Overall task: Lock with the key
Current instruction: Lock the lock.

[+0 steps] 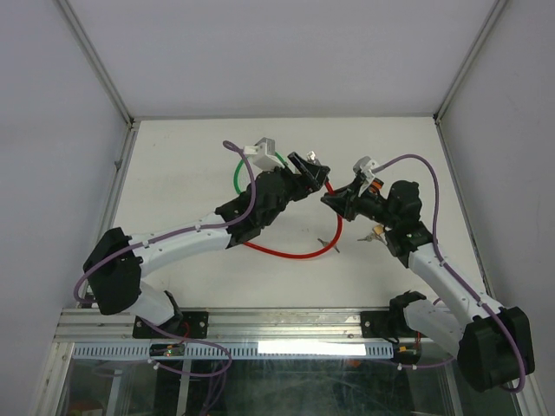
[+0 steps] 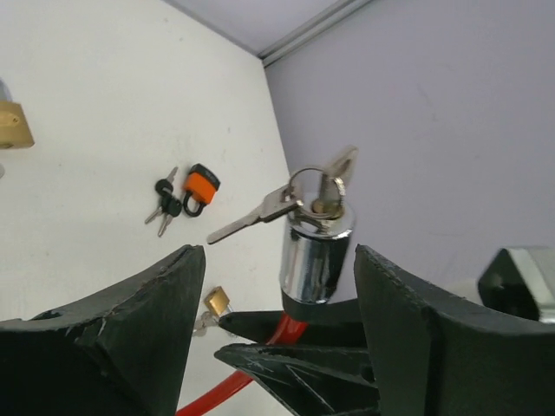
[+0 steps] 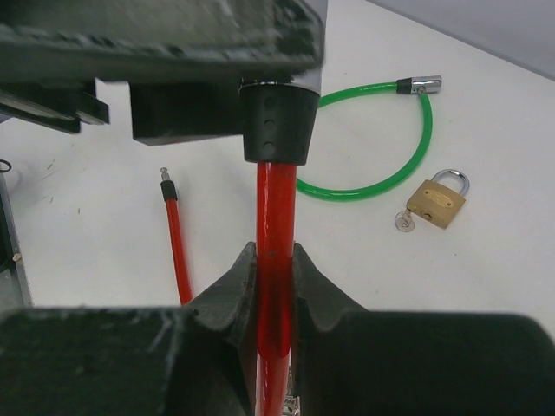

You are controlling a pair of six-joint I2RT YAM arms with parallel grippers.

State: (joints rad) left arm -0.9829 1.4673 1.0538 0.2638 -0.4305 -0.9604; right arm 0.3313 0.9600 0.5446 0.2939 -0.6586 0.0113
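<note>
The right arm's fingers (image 3: 217,303) are pinching the red plastic-coated cable (image 3: 276,217) just below its chrome lock cylinder (image 2: 316,256), holding it upright above the white desk (image 1: 191,156). The left arm's fingers (image 2: 130,321) are standing spread either side of that cylinder, where a silver key (image 2: 334,173) is sitting.

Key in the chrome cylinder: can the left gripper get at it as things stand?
Probably yes: the left gripper is open, the chrome cylinder framed between its fingers, key on top, nothing in front; the spare key may snag.
</note>
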